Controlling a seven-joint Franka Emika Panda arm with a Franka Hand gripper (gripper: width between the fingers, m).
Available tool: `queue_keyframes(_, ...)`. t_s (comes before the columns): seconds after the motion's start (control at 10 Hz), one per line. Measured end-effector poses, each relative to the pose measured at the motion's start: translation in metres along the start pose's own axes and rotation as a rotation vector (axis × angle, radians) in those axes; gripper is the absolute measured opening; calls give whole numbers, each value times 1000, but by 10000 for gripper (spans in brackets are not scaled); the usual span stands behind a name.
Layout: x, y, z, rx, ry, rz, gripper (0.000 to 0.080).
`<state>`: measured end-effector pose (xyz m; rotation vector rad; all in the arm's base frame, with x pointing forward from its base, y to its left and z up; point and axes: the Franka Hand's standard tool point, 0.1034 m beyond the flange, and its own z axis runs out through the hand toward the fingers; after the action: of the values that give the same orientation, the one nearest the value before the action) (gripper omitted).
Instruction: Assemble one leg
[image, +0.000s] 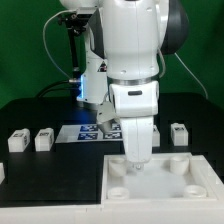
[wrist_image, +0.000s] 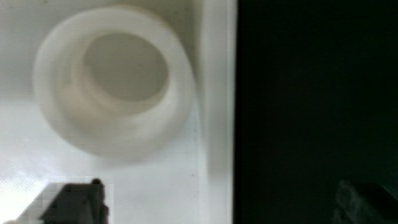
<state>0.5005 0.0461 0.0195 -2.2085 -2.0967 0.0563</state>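
Black surface (image: 60, 170) stretches beneath a green back wall and carries all the loose parts. In the wrist view the jaws are spread wide. One dark finger (wrist_image: 71, 203) sits over white material and the other is only a faint shape over the black. Nothing lies between them, so they are released and grasp no part. Just beyond the fingers lies the white plate (wrist_image: 36, 150). A round socket (wrist_image: 116, 80) stands up from it close to its straight edge, and the bare surface runs alongside that edge. In the exterior view the arm (image: 135, 50) points straight down, its narrow end over the far side of the plate (image: 160, 182) and near the far socket on the exterior view's left (image: 120, 167). Whether the tips touch the plate cannot be told. Behind the arm, the marker board (image: 95, 131) lies flat with its dark tags, partly hidden. No leg is in the jaws. Two legs stand on the surface at the exterior view's right, just past the plate's far edge. Two more legs (image: 43, 140) (image: 15, 141) stand side by side but apart at the exterior view's left, well away from the jaws. Each shows a dark tag on one face.
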Motion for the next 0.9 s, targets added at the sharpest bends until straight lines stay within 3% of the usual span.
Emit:
queue_keyframes(0.2,0,0,-3,0,-2,14,649)
queue_keyframes(0.4,2,5,-40,-21,-22,90,649)
queue_keyframes(0.5,9,3,-51,-42,-24,168,649)
queue_keyframes(0.6,9,1,-52,-43,-24,142,649)
queue_keyframes(0.9,8,1,-49,-39,-13,433,649)
